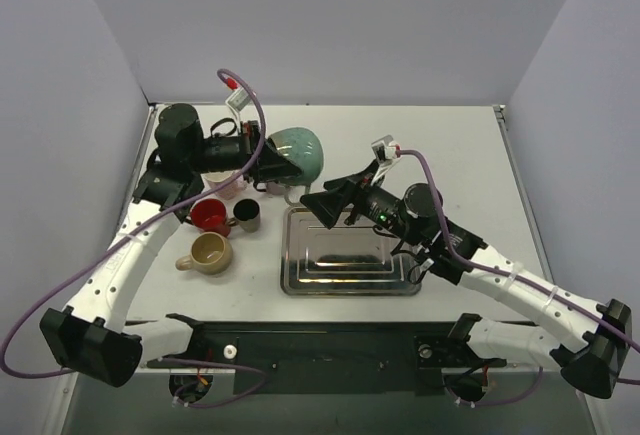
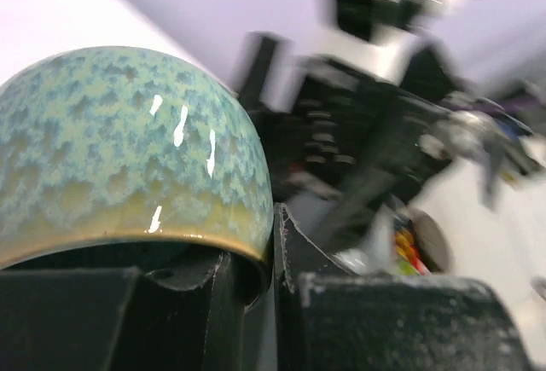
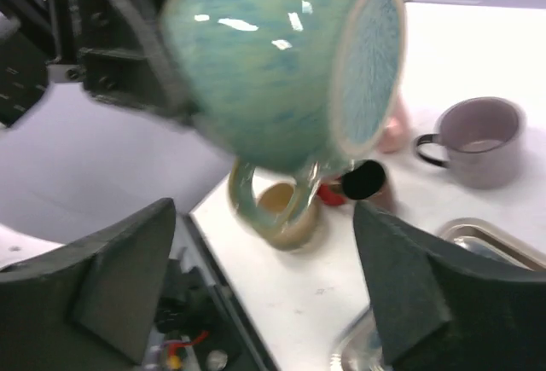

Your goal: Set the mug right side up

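Speckled teal mug [image 1: 300, 150] hangs sideways above the table [image 1: 460, 155], rim seemingly pinched in the closed left hand [image 1: 272, 162]. The right hand [image 1: 318, 193] gapes empty just beside it, by a steel tray [image 1: 300, 280]; red mug [image 1: 210, 215] nearby.

A plain, matte white tabletop [image 1: 470, 155] fills the middle of the top view. Three flat walls close it in: a back wall [image 1: 330, 25] along the far edge, and a left wall [image 1: 60, 175] and a right wall [image 1: 590, 155] slanting in from either side. All three are the same pale lavender-grey and meet at sharp corners. A dark bar [image 1: 330, 350] runs along the near edge. The light is soft and even, and shadows on the tabletop are faint. The wrist views show the same pale wall and white surface, blurred.
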